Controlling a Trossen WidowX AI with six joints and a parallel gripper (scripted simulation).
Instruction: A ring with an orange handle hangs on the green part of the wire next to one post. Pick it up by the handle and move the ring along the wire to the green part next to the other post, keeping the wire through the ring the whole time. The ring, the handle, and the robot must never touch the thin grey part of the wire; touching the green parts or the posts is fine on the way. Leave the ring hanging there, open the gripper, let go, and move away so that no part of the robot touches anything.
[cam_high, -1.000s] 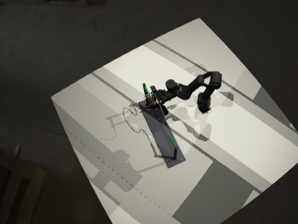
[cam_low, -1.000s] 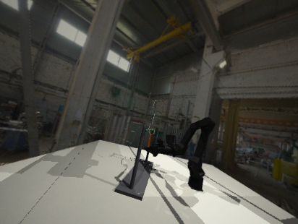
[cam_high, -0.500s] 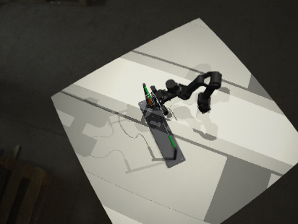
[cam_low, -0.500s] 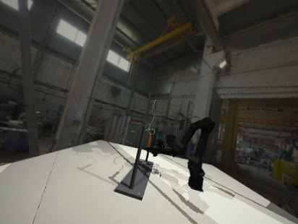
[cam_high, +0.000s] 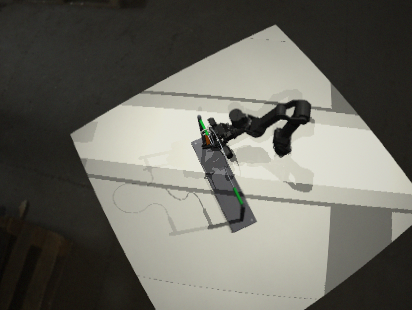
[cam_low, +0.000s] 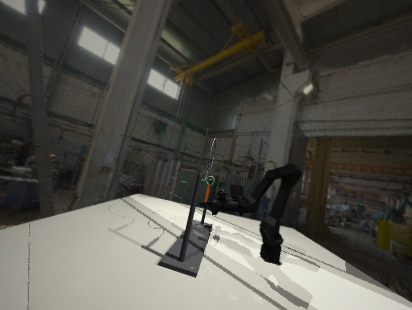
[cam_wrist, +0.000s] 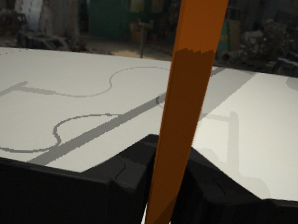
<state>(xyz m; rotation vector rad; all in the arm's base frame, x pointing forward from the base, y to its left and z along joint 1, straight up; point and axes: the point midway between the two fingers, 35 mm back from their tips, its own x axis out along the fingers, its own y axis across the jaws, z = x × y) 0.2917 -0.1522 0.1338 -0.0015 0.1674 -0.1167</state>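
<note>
So, going left to right in the top view: first there's the dark upright post (cam_high: 199, 118) (cam_low: 204, 214) at the far end of the flat dark grey base plate (cam_high: 230, 200) (cam_low: 172, 262). Right by it is the green part of the wire (cam_high: 203, 126) (cam_low: 203, 180), and my ring, a small thin pale round one (cam_low: 210, 184), hangs at that green bit in the exterior view. The flat, straight orange handle (cam_high: 207, 140) (cam_low: 207, 194) (cam_wrist: 187, 100) drops down from it, and my black parallel-jaw gripper (cam_high: 210, 145) (cam_low: 206, 205) (cam_wrist: 164, 145) is pinching it, one finger on each side. From my wrist the handle runs up between the fingertips and out past the top of the view, so the ring is above my grip and I can't see it there. My black jointed arm (cam_high: 270, 119) (cam_low: 265, 187) reaches in from the right. The other green part (cam_high: 238, 196) is down by the other dark post (cam_high: 243, 213) (cam_low: 189, 220), well apart from my fingers.
</note>
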